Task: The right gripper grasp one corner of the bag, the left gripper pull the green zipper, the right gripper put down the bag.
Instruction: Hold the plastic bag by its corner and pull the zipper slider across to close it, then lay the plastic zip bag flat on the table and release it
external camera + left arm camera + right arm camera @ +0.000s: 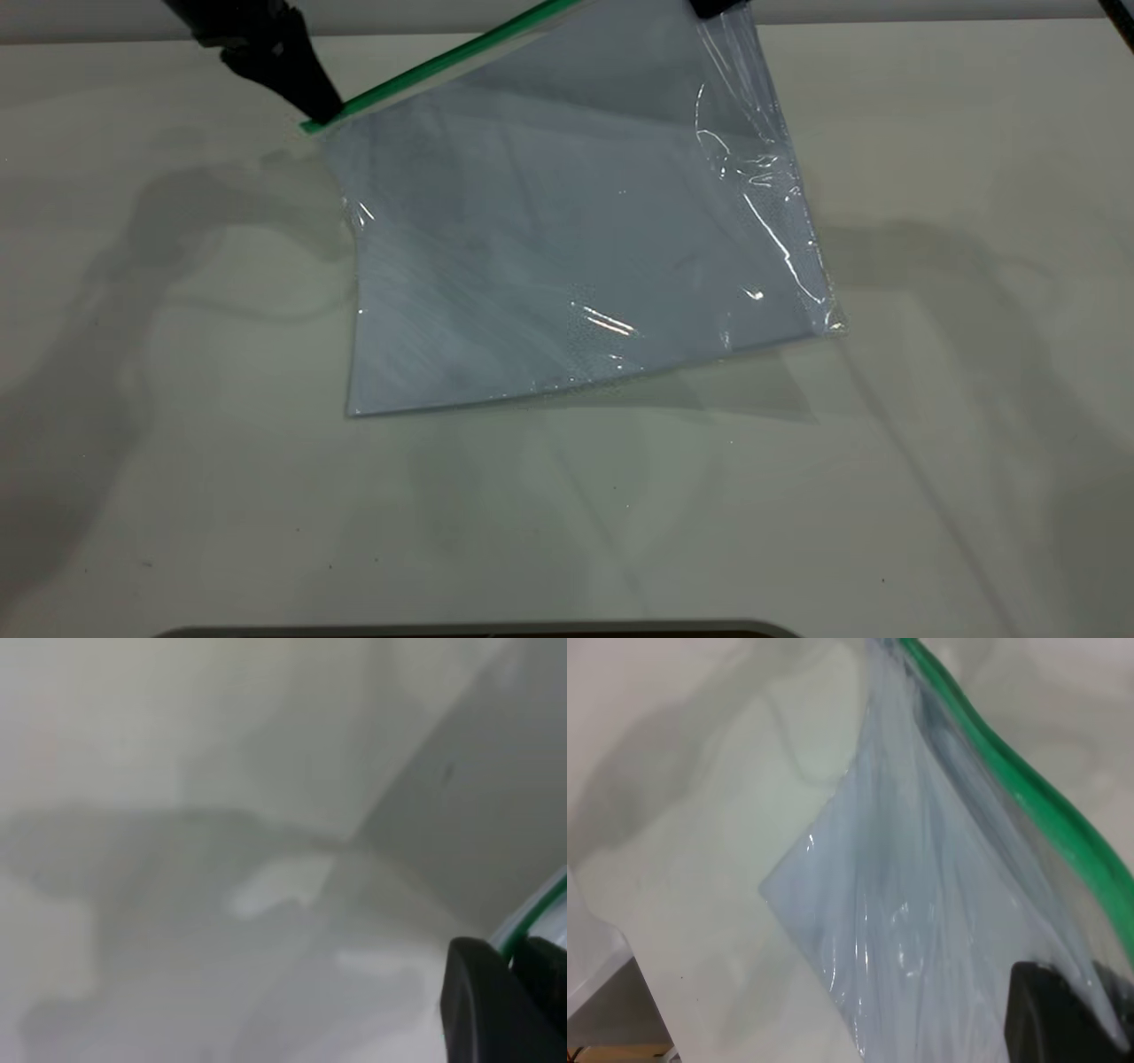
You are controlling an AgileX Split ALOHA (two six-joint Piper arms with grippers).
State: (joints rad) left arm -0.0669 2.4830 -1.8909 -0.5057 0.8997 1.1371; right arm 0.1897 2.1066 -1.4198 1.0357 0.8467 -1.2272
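The bag (567, 230), a clear pouch with white sheets inside, hangs tilted with its lower edge off the table at the right. The green zipper (443, 62) runs along its raised upper edge. My left gripper (321, 111) is shut on the zipper's left end; the left wrist view shows the green strip (540, 912) passing between its closed fingers (512, 961). My right gripper (713, 9), mostly cut off at the top, is shut on the bag's upper right corner. The right wrist view shows the plastic (921, 904) and green strip (1028, 797) pinched in that gripper (1090, 992). The slider tab is hidden.
The white table (886, 487) spreads in front of and on both sides of the bag. A grey rounded edge (478, 631) lies at the near table edge. A clear container's corner (589, 957) shows in the right wrist view.
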